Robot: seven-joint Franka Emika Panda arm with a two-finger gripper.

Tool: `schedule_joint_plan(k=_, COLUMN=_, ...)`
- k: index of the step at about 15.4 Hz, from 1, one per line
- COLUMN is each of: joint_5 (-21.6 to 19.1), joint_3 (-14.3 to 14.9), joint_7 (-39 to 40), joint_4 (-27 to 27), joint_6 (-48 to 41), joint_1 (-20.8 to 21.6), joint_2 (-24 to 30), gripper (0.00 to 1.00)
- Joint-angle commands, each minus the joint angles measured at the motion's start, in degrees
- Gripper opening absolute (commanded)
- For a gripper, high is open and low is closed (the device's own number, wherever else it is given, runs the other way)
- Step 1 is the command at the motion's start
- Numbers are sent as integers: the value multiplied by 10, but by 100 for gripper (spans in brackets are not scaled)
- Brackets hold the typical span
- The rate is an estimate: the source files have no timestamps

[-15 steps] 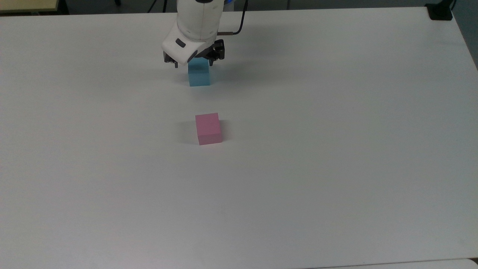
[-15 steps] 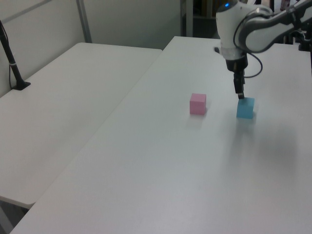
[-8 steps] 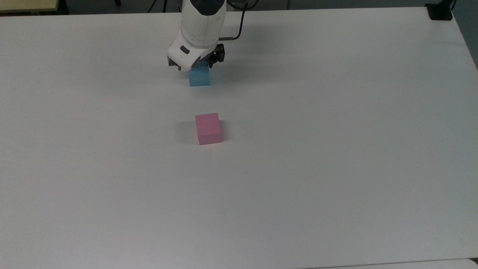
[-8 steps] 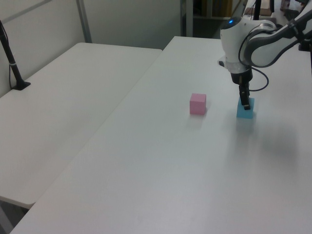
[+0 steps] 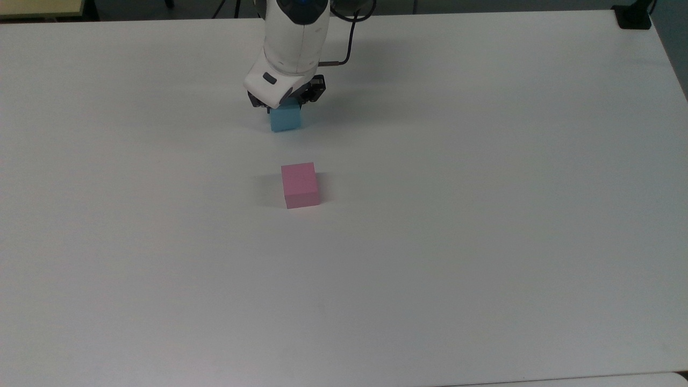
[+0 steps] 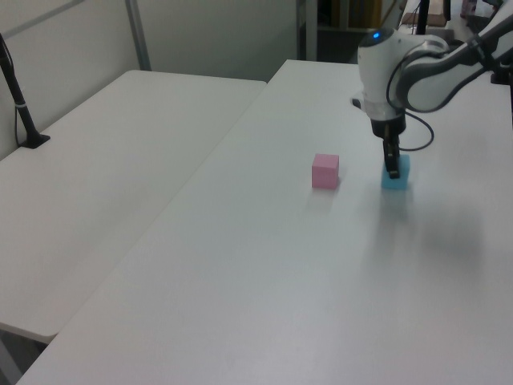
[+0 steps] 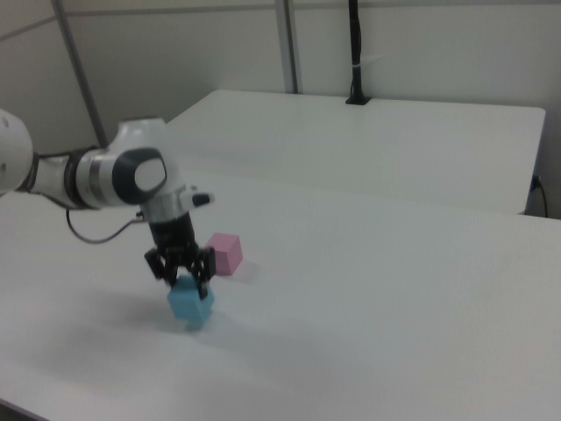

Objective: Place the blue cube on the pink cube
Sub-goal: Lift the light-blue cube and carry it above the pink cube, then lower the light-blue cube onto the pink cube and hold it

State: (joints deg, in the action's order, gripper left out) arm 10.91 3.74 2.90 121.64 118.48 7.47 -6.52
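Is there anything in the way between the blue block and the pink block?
No. The small light-blue matte cube and the small pastel-pink matte cube have only bare white table between them. The claw is right at the blue one.

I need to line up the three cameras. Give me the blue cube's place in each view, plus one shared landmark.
Top view: blue cube upper centre, under the gripper.
Left view: right of centre.
Right view: lower left.
Shared landmark: the pink cube nearby, apart from it.
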Motion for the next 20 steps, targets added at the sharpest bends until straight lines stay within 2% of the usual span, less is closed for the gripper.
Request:
schedule_joint_plan(k=1, joint_5=-72, joint_3=10, joint_7=24, joint_4=-153, joint_6=-83, joint_1=-1, joint_2=-28, gripper=9)
schedule_joint_plan(k=4, joint_5=-93, joint_3=11, joint_7=30, joint_4=-282, joint_6=-136, joint_1=-5, joint_2=-101, gripper=12)
schedule_joint_plan(k=7, joint_5=-92, joint_3=10, joint_7=1, joint_4=-373, joint_6=-156, joint_1=-2, joint_2=-190, gripper=13)
schedule_joint_plan(k=9, joint_5=-91, joint_3=10, joint_7=-13, joint_4=-390, joint_6=-151, joint_1=-1, joint_2=-212, gripper=13)
schedule_joint_plan(k=13, joint_5=-91, joint_3=8, joint_7=-12, joint_4=-391, joint_6=-149, joint_1=0, joint_2=-222, gripper=14)
schedule_joint_plan(k=20, joint_5=-102, joint_3=7, joint_7=-9, joint_4=-405, joint_6=-157, joint_1=-4, joint_2=-219, gripper=14)
